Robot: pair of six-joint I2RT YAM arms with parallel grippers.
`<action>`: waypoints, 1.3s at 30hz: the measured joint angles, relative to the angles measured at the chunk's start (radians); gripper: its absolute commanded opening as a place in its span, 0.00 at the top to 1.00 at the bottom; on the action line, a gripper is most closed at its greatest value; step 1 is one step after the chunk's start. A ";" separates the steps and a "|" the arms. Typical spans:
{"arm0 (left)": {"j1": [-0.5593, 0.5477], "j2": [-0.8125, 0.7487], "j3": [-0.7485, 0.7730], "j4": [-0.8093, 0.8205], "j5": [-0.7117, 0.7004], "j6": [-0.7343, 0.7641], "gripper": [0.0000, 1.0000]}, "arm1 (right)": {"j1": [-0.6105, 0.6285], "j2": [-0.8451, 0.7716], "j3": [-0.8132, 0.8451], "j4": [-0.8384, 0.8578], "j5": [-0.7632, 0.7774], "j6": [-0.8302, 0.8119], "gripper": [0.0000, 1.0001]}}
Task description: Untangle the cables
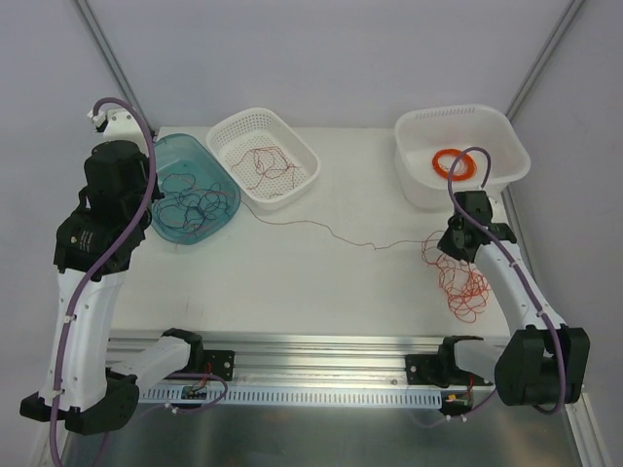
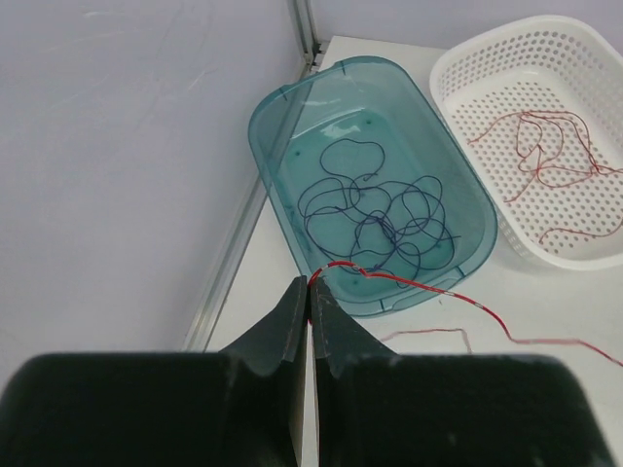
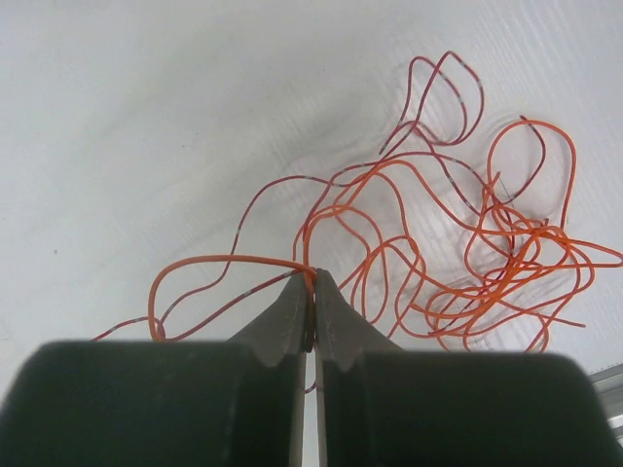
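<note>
A white table (image 1: 321, 282) under plain grey walls (image 1: 321, 58). Left of the mesh basket (image 1: 290, 137), the left gripper (image 2: 309, 288) pinches a red cable (image 2: 389, 278); well right, the right gripper (image 3: 311, 284) pinches orange cables (image 3: 526, 238).

Top camera overlooks the whole table (image 1: 331, 282); the left wrist camera, nearer, shares its teal tub (image 1: 190, 154).

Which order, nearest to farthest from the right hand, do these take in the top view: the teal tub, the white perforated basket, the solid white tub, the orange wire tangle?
1. Orange wire tangle: at the right hand, which pinches one strand.
2. Solid white tub: just behind, far right.
3. White perforated basket: far side, left of centre.
4. Teal tub: far left.
</note>
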 measured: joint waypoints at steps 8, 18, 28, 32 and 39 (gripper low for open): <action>0.000 0.005 0.041 -0.005 -0.048 0.006 1.00 | -0.056 0.032 0.018 -0.022 -0.050 -0.008 0.98; 0.052 0.006 0.067 -0.019 -0.166 0.054 1.00 | -0.360 0.135 -0.082 0.025 -0.250 0.053 0.95; 0.052 -0.021 -0.030 -0.016 0.098 0.002 1.00 | -0.284 0.165 -0.072 0.046 -0.333 0.061 0.91; 0.052 -0.043 -0.156 0.037 0.396 -0.020 1.00 | -0.154 0.182 -0.030 0.047 -0.335 0.024 0.91; 0.004 -0.043 -0.549 0.229 0.797 -0.128 0.76 | 0.055 0.183 -0.002 0.055 -0.333 -0.008 0.92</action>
